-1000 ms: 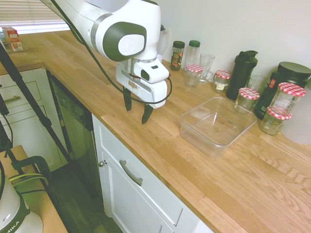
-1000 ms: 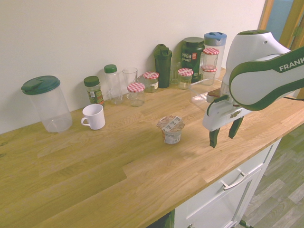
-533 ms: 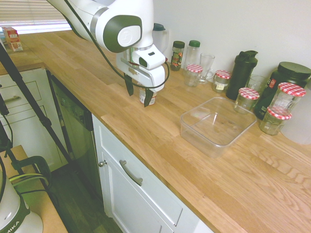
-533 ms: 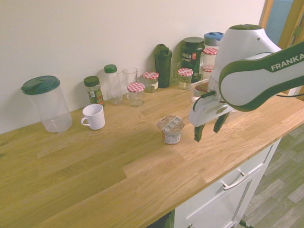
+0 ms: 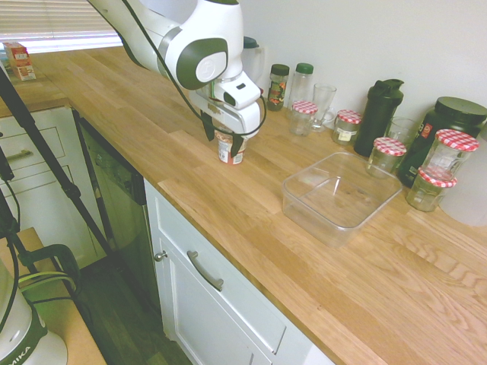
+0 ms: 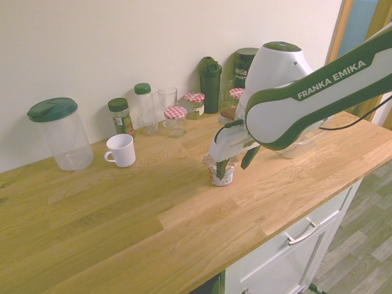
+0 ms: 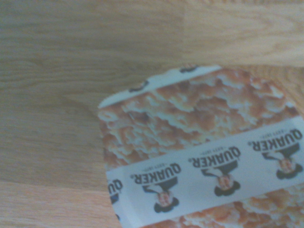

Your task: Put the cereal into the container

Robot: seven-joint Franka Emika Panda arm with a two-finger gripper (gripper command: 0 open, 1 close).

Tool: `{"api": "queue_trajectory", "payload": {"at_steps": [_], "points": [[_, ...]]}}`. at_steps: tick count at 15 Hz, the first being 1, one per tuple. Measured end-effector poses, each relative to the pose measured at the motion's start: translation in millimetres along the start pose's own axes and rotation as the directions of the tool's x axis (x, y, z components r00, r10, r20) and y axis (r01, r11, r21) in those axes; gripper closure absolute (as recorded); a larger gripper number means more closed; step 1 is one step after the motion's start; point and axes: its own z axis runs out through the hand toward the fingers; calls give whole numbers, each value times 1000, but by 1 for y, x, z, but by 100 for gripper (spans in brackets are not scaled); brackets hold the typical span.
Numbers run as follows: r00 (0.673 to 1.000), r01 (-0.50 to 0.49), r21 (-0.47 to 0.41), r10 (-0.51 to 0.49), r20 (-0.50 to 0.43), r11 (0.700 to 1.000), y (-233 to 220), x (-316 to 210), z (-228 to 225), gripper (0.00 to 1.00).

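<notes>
Cereal (image 5: pixel 230 149) between open hand (image 5: pixel 222 139) fingers

Wooden countertop (image 5: pixel 228 205) running from upper left to lower right of the first exterior view. Cereal (image 5: pixel 228 149) standing upright left of centre, container (image 5: pixel 340 196) right of centre, jars (image 5: pixel 389 156) and bottles (image 5: pixel 303 80) lining the upper right.

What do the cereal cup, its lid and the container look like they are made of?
The cereal: likely paper or thin plastic with a matte printed label, though the wall is too small to tell. Its lid looks like a peel-off foil or paper seal, printed with a cereal photo and Quaker logos, one edge lifted. The container: clear glossy plastic, as the wood shows through and the corners are rounded.
</notes>
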Motion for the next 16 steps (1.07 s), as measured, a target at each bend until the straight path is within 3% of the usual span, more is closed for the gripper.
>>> {"api": "queue_trajectory", "payload": {"at_steps": [3, 16], "points": [[999, 40, 50, -39, -13, 998, -7, -7, 8, 0], [977, 148, 67, -136, -164, 987, -13, 5, 46, 0]]}}
